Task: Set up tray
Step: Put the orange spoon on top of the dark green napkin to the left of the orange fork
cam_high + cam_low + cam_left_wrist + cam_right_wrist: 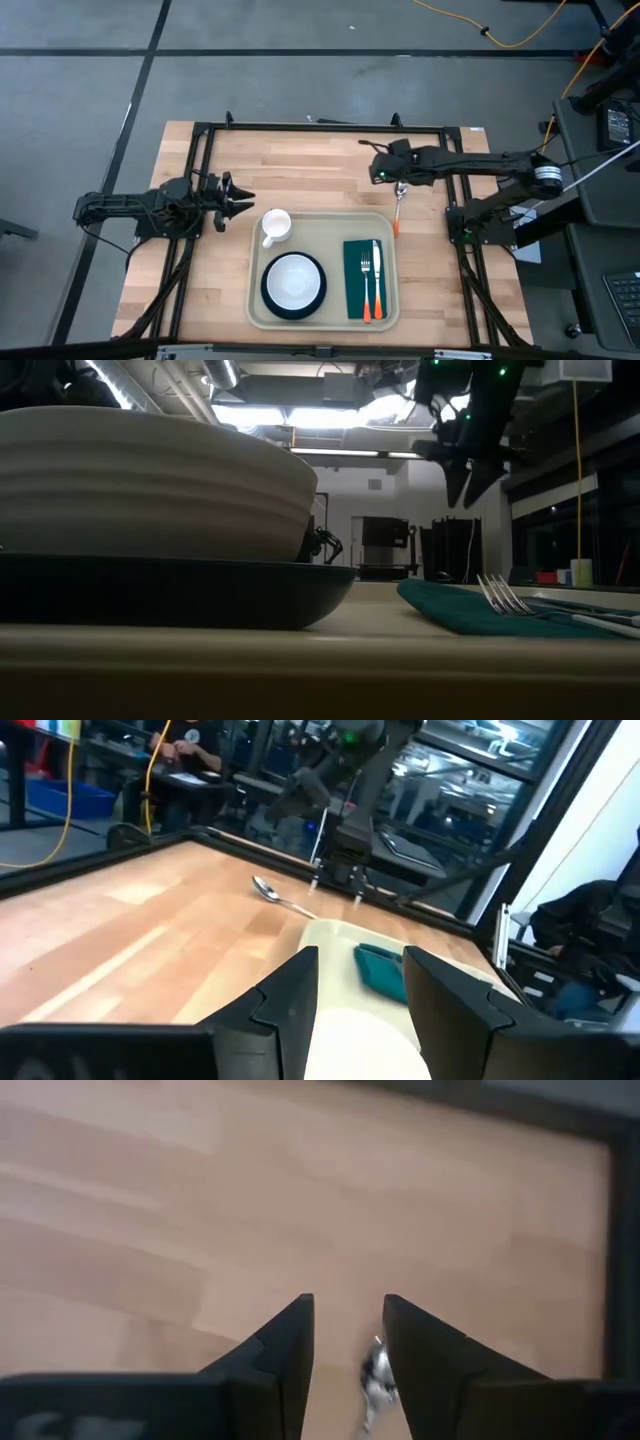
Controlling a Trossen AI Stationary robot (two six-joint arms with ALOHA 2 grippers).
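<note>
The white bowl (150, 480) on its dark plate (180, 595) is seen closest in the low view, on the tray (255, 300) at the table's (300, 165) six o'clock edge. The napkin (352, 285), fork (365, 280) and knife (377, 280) are laid; the spoon (398, 205) remains off the tray at its one o'clock. The right gripper (347, 1345) hangs over it, parted narrowly, empty; lowering astride the handle is judged next. The left gripper (362, 985), parted and empty, waits at nine o'clock by the mug (275, 226). Grey floor and cables surround the table.

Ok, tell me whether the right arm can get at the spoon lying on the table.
Probably yes: the right hand hangs open just over the spoon, which lies on bare wood beside the tray, nothing covering it.
</note>
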